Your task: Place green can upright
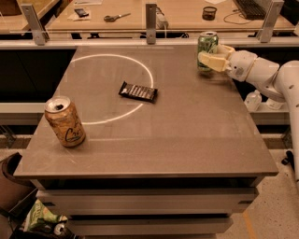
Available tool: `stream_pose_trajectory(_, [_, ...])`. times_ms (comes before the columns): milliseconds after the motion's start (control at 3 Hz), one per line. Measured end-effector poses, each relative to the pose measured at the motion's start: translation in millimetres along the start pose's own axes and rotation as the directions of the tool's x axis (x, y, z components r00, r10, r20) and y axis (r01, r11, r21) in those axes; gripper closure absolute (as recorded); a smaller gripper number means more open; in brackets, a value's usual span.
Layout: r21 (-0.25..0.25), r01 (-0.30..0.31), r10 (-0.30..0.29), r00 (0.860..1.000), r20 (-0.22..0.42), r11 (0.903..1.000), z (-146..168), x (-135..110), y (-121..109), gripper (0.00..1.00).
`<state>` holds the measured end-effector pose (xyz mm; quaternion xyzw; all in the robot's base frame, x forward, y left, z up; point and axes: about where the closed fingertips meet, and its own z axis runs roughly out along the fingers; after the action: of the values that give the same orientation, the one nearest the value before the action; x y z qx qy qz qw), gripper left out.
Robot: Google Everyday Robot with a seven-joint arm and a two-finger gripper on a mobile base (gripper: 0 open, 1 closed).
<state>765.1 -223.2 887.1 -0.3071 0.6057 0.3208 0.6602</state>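
Closest to me, and well apart from the gripper point(213, 56), a tan can point(64, 122) stands upright near the front corner of the table point(187, 140), diagonally across from the hand. It is not my concern, and at that distance the arm cannot disturb it.

Further in, between that can and the gripper but closer to the gripper, a dark snack bar point(137, 92) lies flat on the line of a white circle point(110, 55). It is also away from where the hand works.

At the far side, the gripper reaches in from the table's edge and pinches the green can point(207, 43), with one finger in front of the body and one behind it. The hold is on the lower half of the can, so the silver top stays free above the fingers. The can is vertical in the hand, with the opening up. I think the hold is low and level so that the can comes down on its base without tipping. Its bottom is at the table surface or just above it; I cannot tell whether it touches.

In my judgement the task is nearly finished: only the release and a straight retreat are left, and a sideways pull could knock the can over.

Behind the hand, a second desk point(177, 14) carries scissors point(114, 17) and a small black cup point(210, 12).
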Motion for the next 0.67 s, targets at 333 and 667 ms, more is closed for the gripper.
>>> stream_pose_trajectory(333, [0.005, 0.000, 0.000, 1.000, 0.025, 1.0000, 2.0, 4.0, -4.5, 1.00])
stream_pose_trajectory(667, [0.024, 0.015, -0.016, 0.999, 0.040, 0.9996, -1.0, 4.8, -9.0, 1.00])
